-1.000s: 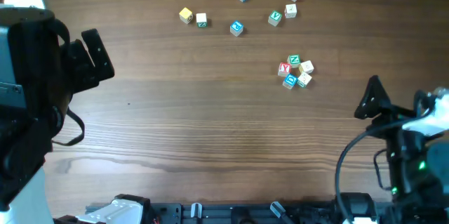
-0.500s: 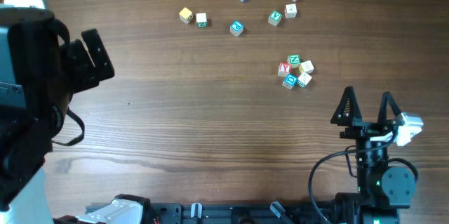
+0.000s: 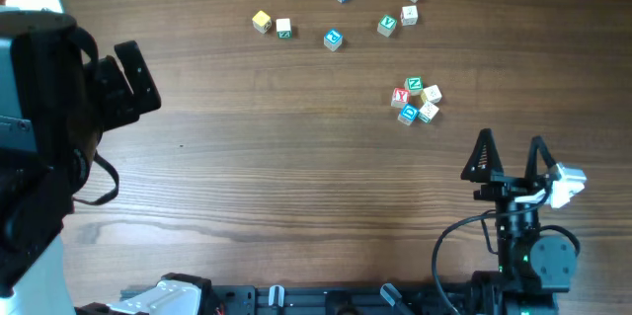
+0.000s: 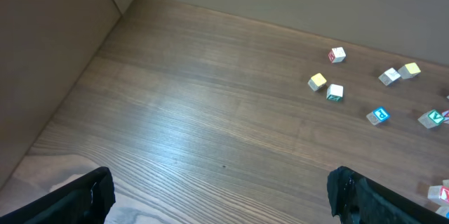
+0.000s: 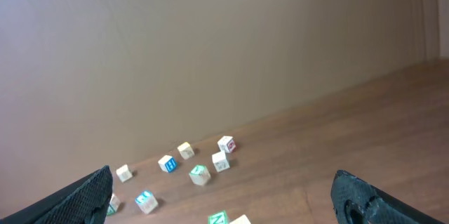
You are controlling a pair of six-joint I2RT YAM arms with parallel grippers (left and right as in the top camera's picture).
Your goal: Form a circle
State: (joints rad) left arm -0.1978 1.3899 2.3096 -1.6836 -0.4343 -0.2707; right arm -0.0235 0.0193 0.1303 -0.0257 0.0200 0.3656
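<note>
From overhead, the right gripper (image 3: 510,139) stands spread wide and holds nothing. The circle (image 3: 416,101) lies near, ahead of its fingertips and a little to their left, not touching them. The left gripper (image 3: 138,78) is likewise released and empty, and the circle is well apart from it, far off to its right across the table (image 3: 296,167). The ring looks closed already, so I judge the work in hand to be a last tidy at most. Any touch should come from the right gripper, the nearer one, with a single fingertip pressing from outside toward the centre, slowly, so that no neighbour is knocked out. I count five cubes in the circle and nine loose cubes (image 3: 333,39) strewn beyond it, farther ahead of the right gripper and leftward. In the left wrist view both fingers (image 4: 81,197) frame bare wood. Seven loose cubes sit ahead and to their right, and only an edge of the circle (image 4: 438,193) shows beside the right finger. In the right wrist view the jaws gape. About eight loose cubes lie ahead between the fingers, and two cubes of the circle (image 5: 219,218) peek in just below, nearest the gripper.
</note>
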